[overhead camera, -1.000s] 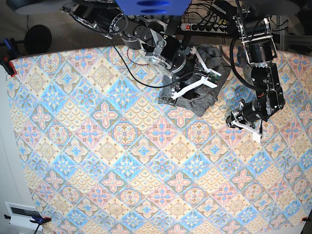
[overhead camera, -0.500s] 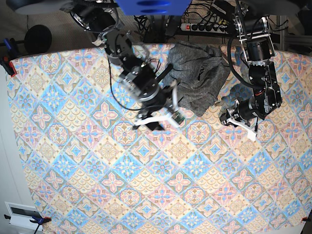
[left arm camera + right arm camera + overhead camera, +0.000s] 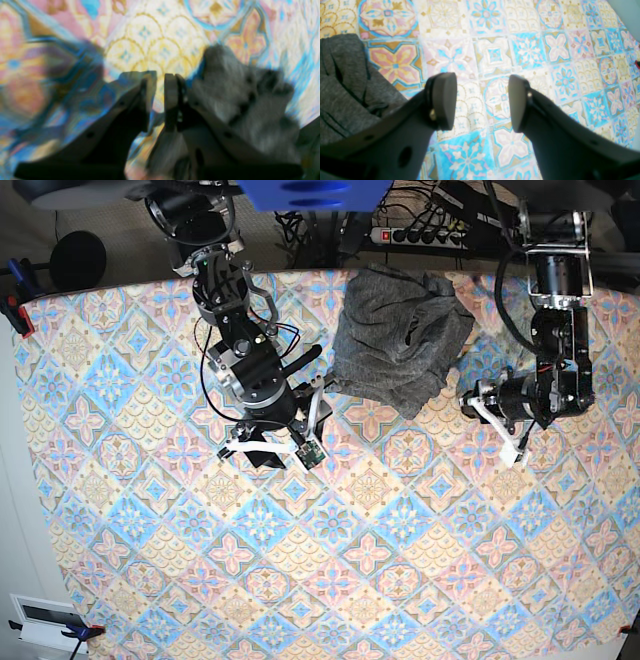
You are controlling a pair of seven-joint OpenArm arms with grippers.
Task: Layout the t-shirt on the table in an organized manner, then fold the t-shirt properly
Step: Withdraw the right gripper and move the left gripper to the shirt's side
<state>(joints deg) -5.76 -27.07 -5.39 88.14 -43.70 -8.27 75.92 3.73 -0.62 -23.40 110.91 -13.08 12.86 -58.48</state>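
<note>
The heathered dark-grey, long-sleeved knit t-shirt (image 3: 400, 340) sits in a rumpled heap at about twelve o'clock on the worktop (image 3: 330, 580), a broad surface draped in cloth of pastel blue, pink and cream diamond tiles with floral medallions. Nothing about it looks laid out: folds overlap, no sleeve can be picked out, and the near half of the surface lies bare. So I would judge the task barely begun — spreading, flattening and every fold are all yet to do. The right arm's pincer (image 3: 268, 452) hangs over bare patterned cloth at about nine o'clock of the heap, a little apart from it; its wrist view shows the dark pads (image 3: 445, 100) standing wide with only tiles between them, holding nothing, the shirt's edge lying off to one side. The left arm's pincer (image 3: 497, 432) is at about four o'clock of the heap, near its edge. Its own view is badly blurred, yet the fingers (image 3: 171, 100) stand close together with a narrow slit between them and a blurred grey mass beside one finger — whether any fabric is pinched I cannot tell.
</note>
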